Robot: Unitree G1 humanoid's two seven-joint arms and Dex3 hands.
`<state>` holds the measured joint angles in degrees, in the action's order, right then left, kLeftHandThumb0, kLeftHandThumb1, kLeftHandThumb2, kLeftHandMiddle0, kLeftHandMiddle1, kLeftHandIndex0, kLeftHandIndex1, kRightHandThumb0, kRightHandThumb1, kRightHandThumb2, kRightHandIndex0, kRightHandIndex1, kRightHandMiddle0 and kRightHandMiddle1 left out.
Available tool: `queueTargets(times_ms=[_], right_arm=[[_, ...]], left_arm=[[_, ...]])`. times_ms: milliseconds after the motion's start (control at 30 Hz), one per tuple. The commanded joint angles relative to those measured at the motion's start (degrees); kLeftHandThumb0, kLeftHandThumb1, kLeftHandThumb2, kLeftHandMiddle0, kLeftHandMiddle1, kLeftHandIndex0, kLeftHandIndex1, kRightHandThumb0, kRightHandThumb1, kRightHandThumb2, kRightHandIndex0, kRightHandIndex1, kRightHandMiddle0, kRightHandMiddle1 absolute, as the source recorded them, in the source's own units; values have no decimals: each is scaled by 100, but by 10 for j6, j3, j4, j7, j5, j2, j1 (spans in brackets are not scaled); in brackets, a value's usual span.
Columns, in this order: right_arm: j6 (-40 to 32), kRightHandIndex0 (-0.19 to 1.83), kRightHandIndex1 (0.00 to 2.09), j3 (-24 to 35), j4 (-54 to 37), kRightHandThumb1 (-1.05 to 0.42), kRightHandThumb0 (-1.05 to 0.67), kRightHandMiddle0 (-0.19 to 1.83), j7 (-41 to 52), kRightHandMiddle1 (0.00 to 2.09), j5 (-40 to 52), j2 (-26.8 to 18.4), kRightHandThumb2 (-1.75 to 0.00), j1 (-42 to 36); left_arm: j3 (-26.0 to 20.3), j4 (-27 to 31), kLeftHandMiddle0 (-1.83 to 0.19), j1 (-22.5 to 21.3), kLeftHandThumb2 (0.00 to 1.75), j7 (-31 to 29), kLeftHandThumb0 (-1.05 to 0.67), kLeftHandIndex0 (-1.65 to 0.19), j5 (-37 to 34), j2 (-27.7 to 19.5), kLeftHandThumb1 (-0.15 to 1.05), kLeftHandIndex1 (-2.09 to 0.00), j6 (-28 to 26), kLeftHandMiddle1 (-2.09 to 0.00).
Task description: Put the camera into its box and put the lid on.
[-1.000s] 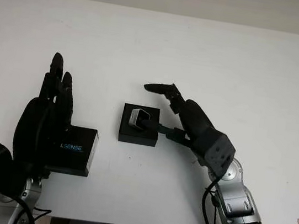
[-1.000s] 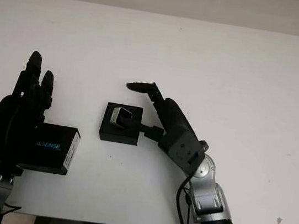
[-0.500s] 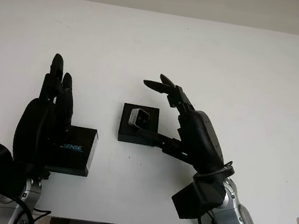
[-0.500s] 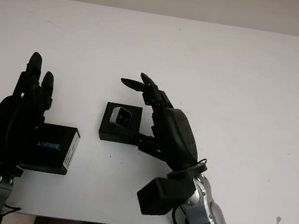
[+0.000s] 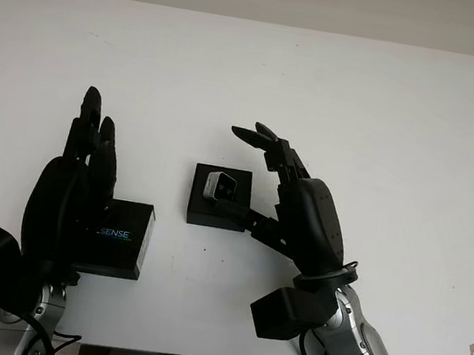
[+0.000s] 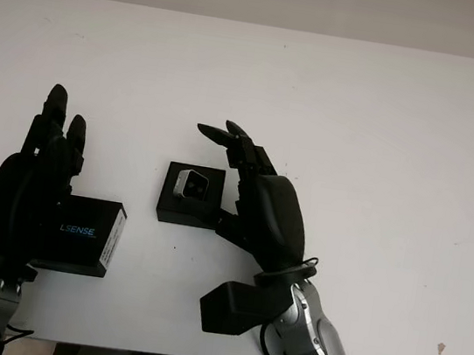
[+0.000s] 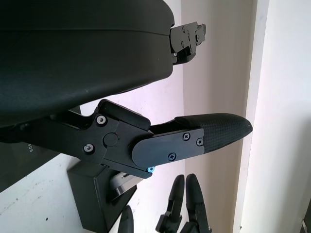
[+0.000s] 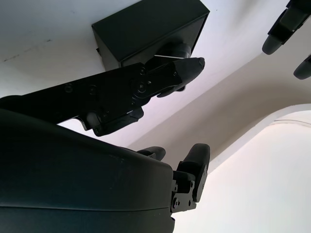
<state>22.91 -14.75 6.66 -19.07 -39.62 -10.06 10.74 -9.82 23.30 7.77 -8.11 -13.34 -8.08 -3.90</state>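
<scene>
Camera: small silver-grey block with a dark lens face, already sitting in the box, a low black square tray near the middle of the white worktop.
Lid: black rectangular piece with "LSENSE" lettering on the top, lying on the worktop well to the left of the box, partly under the left hand.
Left hand: over the lid's left part, fingers pointing away from the robot; can't tell if it's actually gripping it or just hovering.
Right hand: just to the right of the box, released, holding nothing, thumb reaching toward the box edge.
Handling guess: lid looks like stiff, light cardboard, probably smooth, so I'd pinch it by its two long sides and keep it level. Camera is likely the fragile bit; don't press down on the lens.
What's left: camera is in, lid not yet on.
</scene>
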Motion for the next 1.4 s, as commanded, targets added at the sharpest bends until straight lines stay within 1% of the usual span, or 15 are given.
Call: queueTargets(times_ms=[0, 200, 300, 400, 500, 567, 800, 1067, 1200, 1367], right_arm=[[-7, 21, 25, -3, 5, -100, -54, -3, 2, 88, 5, 4, -6, 3], [-23, 19, 28, -6, -3, -99, -56, -3, 22, 91, 12, -1, -5, 2], [-19, 16, 34, -8, -6, -99, -56, -5, 31, 99, 19, -2, -5, -1], [-21, 9, 48, -10, -13, -99, -57, -9, 39, 106, 21, -3, -5, -7], [-13, -3, 72, -15, -14, -98, -58, -10, 43, 110, 23, -5, -5, -15], [-11, -6, 78, -17, -14, -97, -58, -10, 43, 111, 23, -6, -5, -18], [-7, -10, 85, -30, 5, -96, -57, -14, 23, 114, 7, -8, -5, -21], [-15, -14, 100, -39, 62, -97, -52, -14, -14, 122, -10, -1, -6, 9], [-25, -15, 104, -40, 70, -101, -53, -16, -12, 122, -1, 4, -7, 17], [-44, -17, 104, -36, 67, -102, -55, -17, 13, 122, 27, 11, -6, 22]], left_arm=[[3, 11, 19, 7, 61, 2, -78, 19, 2, 4, 105, 0, 2, 0], [3, 7, 19, 8, 61, 0, -77, 19, 2, 3, 105, 0, 6, 0], [3, 7, 19, 6, 61, 1, -77, 19, 3, 4, 105, 0, 5, 0], [3, 8, 19, 4, 62, 2, -78, 19, 6, 2, 105, 0, 4, 0], [1, 5, 19, 2, 61, 0, -78, 19, 2, 3, 105, 0, 6, 0], [2, 5, 19, 1, 61, 1, -78, 19, 2, 3, 105, 0, 6, 0], [3, 5, 19, 4, 62, -2, -78, 19, 1, 5, 105, 0, 8, 0], [5, 3, 19, 5, 61, 1, -78, 19, 6, 7, 105, 0, 11, 0], [6, 0, 19, 3, 61, 1, -78, 19, 4, 8, 105, 0, 10, 0], [7, -5, 19, 2, 61, 0, -78, 19, 5, 7, 105, 0, 14, 0]])
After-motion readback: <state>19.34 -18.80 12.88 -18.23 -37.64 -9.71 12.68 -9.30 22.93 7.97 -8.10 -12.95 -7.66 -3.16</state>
